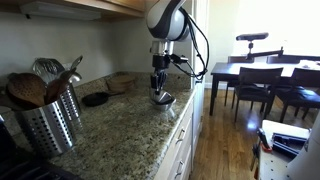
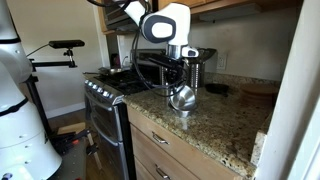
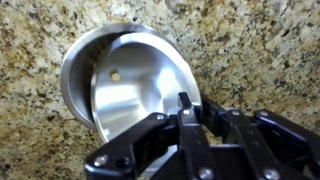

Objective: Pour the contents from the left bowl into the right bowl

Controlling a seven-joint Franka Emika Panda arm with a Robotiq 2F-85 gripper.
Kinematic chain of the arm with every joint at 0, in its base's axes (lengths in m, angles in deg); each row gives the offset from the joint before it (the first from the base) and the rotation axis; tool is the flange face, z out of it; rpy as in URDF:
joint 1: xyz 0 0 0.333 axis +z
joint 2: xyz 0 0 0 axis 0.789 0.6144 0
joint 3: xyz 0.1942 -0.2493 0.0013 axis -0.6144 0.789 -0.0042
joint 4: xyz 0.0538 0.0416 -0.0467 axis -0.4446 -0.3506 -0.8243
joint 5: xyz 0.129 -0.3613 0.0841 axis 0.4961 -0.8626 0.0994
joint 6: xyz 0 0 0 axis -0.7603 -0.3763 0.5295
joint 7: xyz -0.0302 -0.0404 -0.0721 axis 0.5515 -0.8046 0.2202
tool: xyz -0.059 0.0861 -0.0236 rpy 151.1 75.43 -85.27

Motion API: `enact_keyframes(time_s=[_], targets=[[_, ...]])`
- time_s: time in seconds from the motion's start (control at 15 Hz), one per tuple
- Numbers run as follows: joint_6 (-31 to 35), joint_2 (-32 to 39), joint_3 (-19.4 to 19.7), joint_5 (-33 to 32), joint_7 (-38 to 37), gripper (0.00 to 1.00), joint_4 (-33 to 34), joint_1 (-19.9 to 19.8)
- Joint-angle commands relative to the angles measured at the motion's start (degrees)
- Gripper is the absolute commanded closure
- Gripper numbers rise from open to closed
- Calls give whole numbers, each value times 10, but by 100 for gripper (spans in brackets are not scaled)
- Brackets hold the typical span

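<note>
- Gripping the rim of the right bowl [image 3: 140, 95], the gripper [image 3: 185, 103] has its two dark fingers [image 3: 184, 112] pinched shut on the thin steel edge, one inside and one outside.
- That bowl hangs tilted, with its open mouth turned toward the wrist camera.
- The left bowl sits flat on the speckled granite counter [image 3: 260, 40], partly under the tilted one, and the two rims overlap in the wrist view.
- A brownish speck [image 3: 115, 75] shows on the shiny inner wall of the tilted bowl. I cannot tell whether it is a crumb or a reflection.
- In both exterior views the arm reaches straight down to the counter, with the steel bowl [image 1: 163, 98] just under the gripper [image 1: 160, 85]. From there I cannot tell the two bowls apart.
- Near the counter's back, a flat black dish [image 1: 95, 99] lies apart from the bowls.
- A perforated steel utensil holder [image 1: 48, 125] stands closer to the camera, packed with wooden spoons [image 1: 28, 90].
- In an exterior view a stove [image 2: 105, 100] stands against the end of the counter [image 2: 215, 120].
- A dark dining table [image 1: 260, 70] with chairs [image 1: 250, 90] stands on the wooden floor beyond.
- Any marking on the arm's white casing [image 2: 170, 25] is too blurred to read.
</note>
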Motion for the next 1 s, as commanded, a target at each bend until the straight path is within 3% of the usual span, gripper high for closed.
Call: enact_keyframes(time_s=[0.0,0.4,0.93], targets=[[-55,18,-6,-54,-69,91,48,5],[-126,48,-11,-146,-178,91,108,20],[-204,97,-23,-202,-246,91,184,48]])
